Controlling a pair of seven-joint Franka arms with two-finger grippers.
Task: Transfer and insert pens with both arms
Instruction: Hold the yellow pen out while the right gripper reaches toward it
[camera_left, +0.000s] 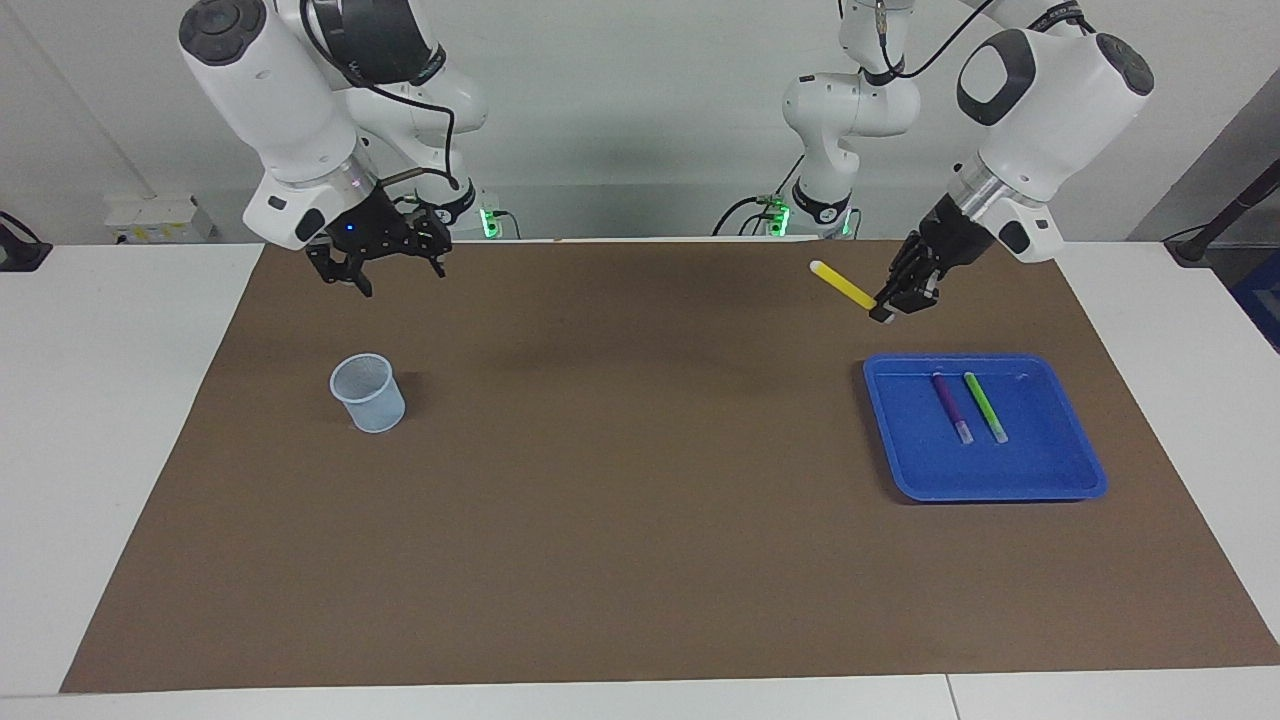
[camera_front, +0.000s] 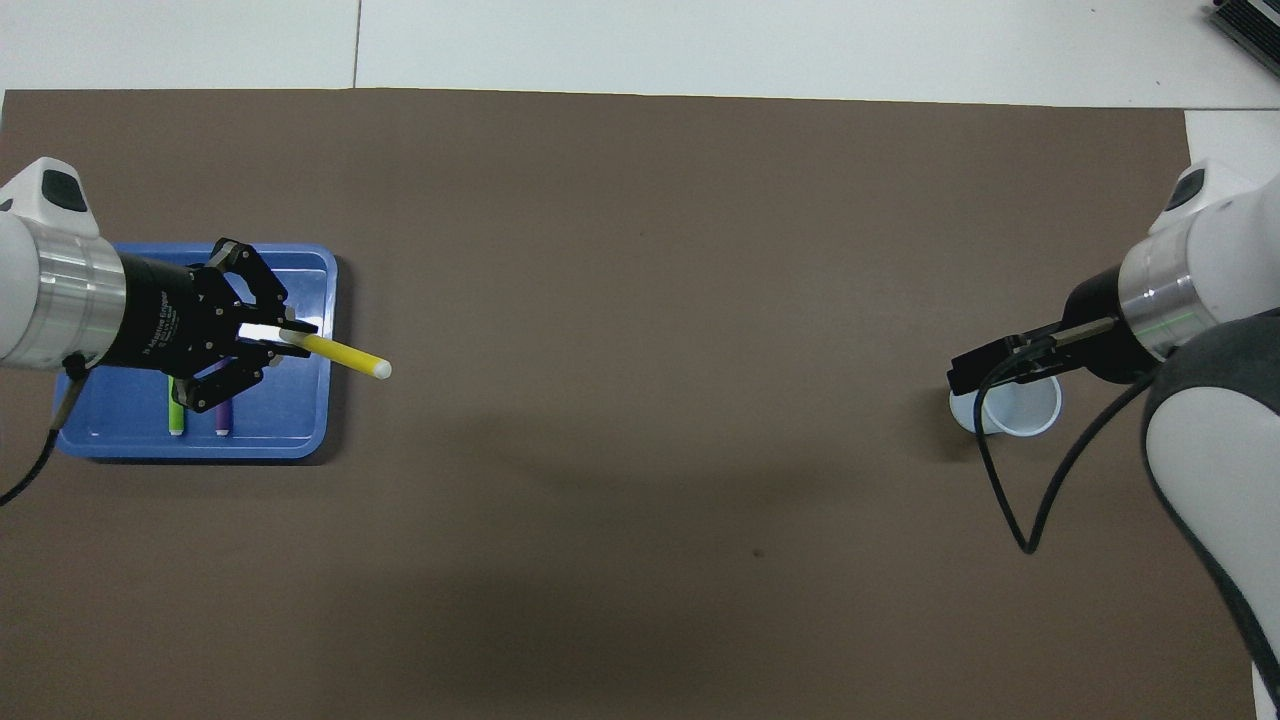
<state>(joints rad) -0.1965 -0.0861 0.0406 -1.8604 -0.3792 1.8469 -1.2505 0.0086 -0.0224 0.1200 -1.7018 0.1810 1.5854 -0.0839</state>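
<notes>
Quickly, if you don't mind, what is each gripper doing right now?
Left gripper: shut on the yellow pen, raised above the table.
Right gripper: open, holding nothing, up in the air near the cup.

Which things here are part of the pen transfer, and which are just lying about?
Part of the job:
- yellow marker pen, held in the left tool up over the mat
- purple marker pen and green marker pen, in the blue plastic tray
- pale mesh cup
- right tool, moving toward the left tool

Lying about:
- brown table mat
</notes>
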